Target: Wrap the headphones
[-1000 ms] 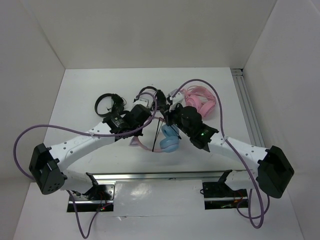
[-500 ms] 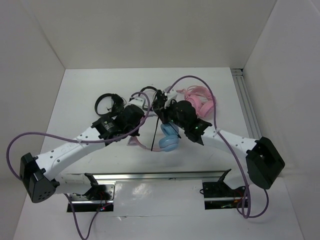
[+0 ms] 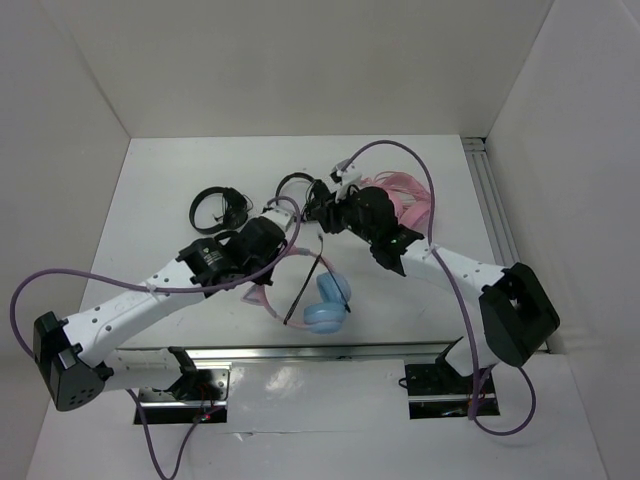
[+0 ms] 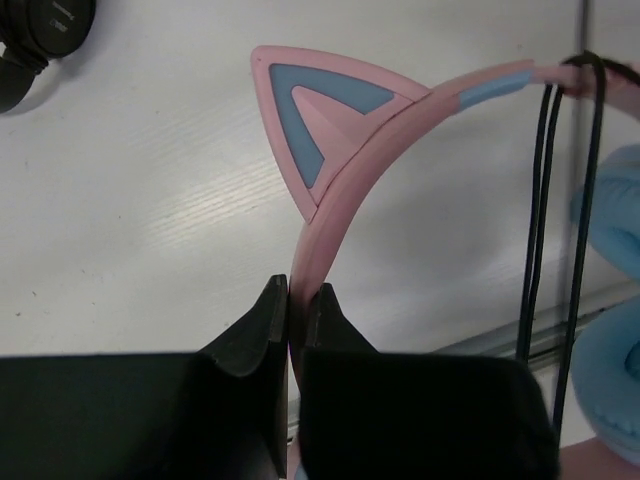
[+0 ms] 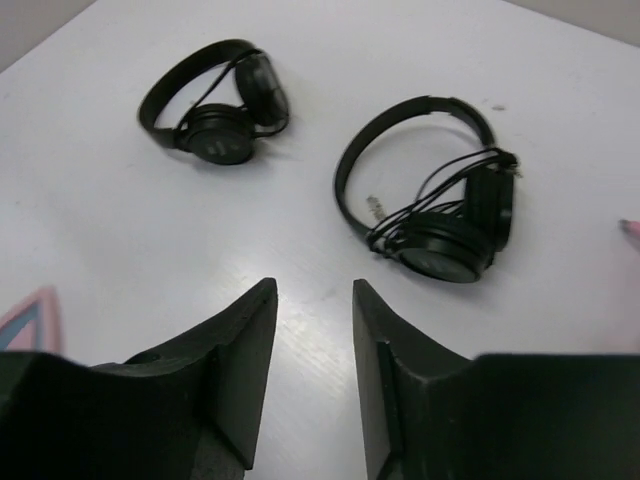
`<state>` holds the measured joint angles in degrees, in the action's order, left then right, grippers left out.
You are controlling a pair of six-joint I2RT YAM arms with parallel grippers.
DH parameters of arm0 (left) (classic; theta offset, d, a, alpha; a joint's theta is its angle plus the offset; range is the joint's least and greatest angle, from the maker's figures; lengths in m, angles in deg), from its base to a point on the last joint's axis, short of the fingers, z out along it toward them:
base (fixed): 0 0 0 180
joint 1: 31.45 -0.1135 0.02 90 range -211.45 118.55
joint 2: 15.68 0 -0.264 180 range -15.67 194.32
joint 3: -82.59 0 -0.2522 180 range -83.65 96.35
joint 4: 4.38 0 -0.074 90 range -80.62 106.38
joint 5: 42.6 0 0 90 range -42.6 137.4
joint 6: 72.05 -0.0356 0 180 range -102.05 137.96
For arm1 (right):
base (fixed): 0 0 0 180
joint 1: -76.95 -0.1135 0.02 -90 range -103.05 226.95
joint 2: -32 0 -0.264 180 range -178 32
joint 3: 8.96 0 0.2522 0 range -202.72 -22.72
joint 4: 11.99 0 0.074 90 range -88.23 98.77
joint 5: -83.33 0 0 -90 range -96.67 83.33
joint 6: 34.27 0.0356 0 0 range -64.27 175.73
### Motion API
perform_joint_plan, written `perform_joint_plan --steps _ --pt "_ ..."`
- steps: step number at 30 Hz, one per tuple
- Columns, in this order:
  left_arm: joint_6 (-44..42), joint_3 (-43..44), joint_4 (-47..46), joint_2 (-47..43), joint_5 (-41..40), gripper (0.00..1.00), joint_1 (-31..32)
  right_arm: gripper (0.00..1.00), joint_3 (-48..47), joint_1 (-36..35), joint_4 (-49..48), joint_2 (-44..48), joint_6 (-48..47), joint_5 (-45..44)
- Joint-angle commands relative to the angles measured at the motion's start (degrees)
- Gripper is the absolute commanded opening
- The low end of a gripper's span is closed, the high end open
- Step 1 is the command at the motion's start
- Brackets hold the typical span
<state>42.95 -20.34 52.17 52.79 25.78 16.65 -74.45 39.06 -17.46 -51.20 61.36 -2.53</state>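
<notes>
The headphones have two light-blue ear cups and a thin pink headband, and hang above the table's front middle. My left gripper is shut on the headband, just below its pink-and-blue cat ear. The thin black cable runs from the headband back toward my right gripper. In the left wrist view it hangs over the band in parallel strands beside the blue cups. My right gripper is open and empty above the table, behind the headphones.
Two black headphones lie at the back, one far left and one just ahead of my right gripper. The all-pink cat-ear headset lies at the back right. A metal rail runs along the front edge.
My left gripper has pulled the headphones toward the front edge, so the blue cups now lie lower and clear of the right arm. My right gripper has moved back, away from the cable.
</notes>
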Motion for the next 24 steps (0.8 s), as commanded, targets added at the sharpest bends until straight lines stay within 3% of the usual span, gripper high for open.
perform_joint_plan --steps 1,5,14,19,20,24 --pt "-2.58 1.12 4.59 -0.97 6.60 0.00 1.39 0.44 -3.90 3.34 -2.67 -1.43 -1.85 -5.46" --pt "-2.58 2.87 4.59 -0.35 7.21 0.00 1.39 0.52 -5.92 5.45 0.06 -2.67 -0.79 -3.09" --pt "-2.06 4.63 4.59 2.72 6.69 0.00 -1.06 0.56 -6.98 5.98 1.21 -0.22 -0.27 -1.94" --pt "0.32 5.77 4.59 3.87 4.31 0.00 -3.79 0.85 -9.26 5.98 5.94 5.13 1.84 -7.47" --pt "1.02 6.30 4.59 4.48 3.70 0.00 -4.32 1.00 -9.27 5.98 8.13 6.11 2.36 -8.35" --pt "5.66 5.78 4.59 5.01 0.45 0.00 -8.87 1.00 -12.25 5.98 15.69 10.33 4.56 -13.18"
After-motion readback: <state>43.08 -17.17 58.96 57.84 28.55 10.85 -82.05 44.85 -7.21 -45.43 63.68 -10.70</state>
